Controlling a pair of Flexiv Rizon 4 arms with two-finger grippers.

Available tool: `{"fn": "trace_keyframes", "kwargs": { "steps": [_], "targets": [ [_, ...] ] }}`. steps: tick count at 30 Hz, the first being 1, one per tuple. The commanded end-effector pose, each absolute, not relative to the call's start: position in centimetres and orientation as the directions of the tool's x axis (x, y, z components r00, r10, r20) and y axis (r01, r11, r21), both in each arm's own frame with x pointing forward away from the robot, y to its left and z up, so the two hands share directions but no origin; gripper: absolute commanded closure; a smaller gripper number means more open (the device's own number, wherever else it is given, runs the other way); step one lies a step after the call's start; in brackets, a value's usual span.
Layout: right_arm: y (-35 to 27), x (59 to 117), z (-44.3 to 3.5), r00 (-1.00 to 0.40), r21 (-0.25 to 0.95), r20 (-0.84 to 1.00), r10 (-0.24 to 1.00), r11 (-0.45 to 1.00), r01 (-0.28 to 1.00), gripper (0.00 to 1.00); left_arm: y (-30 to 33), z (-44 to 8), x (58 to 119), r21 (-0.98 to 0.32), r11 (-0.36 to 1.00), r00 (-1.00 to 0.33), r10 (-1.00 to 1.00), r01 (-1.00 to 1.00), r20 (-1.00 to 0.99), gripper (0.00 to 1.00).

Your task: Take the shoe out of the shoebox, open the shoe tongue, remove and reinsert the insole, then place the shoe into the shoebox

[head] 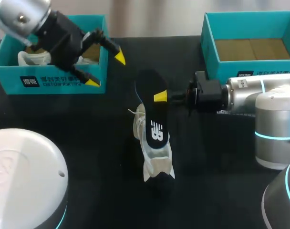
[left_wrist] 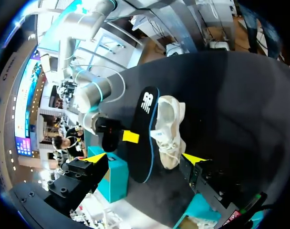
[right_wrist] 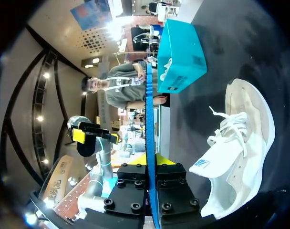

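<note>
Shoe (head: 158,164): white lace-up sneaker, mid-bench, beneath the insole.
Insole (head: 152,112): black, blue-edged, white logo; raised over the shoe, clamped in the right gripper (head: 160,97).
Right shoebox (head: 209,47): teal, open, brown floor.
Left shoebox (head: 49,81): teal, open, holding a second white shoe (head: 30,58).

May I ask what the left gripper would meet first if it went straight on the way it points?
Probably the black insole that the right gripper holds, dead ahead of the left gripper; the white shoe sits just beside it.
</note>
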State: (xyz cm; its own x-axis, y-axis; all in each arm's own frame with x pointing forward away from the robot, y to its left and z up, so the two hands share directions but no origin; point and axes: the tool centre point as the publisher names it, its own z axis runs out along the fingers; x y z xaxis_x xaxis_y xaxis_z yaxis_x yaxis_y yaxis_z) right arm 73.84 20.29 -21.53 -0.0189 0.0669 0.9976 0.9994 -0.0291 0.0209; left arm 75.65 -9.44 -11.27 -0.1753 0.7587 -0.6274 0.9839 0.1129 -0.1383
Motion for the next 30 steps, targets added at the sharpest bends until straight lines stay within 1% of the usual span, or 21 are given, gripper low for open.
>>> {"fn": "trace_keyframes", "kwargs": {
  "steps": [1,15,23,30],
  "targets": [
    [20.5,73.8,-21.6,-0.019,0.021,0.997,0.068,-0.031,0.999,1.0,-10.7,-10.6,76.6,-0.16,0.095,-0.144,0.934,0.982,-0.328,0.0],
    [20.5,73.8,-21.6,-0.019,0.021,0.997,0.068,-0.031,0.999,1.0,-14.7,-8.7,79.5,-0.114,0.058,-0.066,0.995,0.992,-0.07,0.0],
    [20.5,73.8,-21.6,-0.019,0.021,0.997,0.068,-0.031,0.999,1.0,-16.7,-10.2,80.5,-0.138,0.075,-0.058,0.991,0.988,0.119,0.0],
    [20.5,73.8,-21.6,-0.019,0.021,0.997,0.068,-0.031,0.999,1.0,-17.4,-10.3,80.9,-0.131,0.076,-0.049,0.978,0.988,0.202,0.0]
  ]
}}
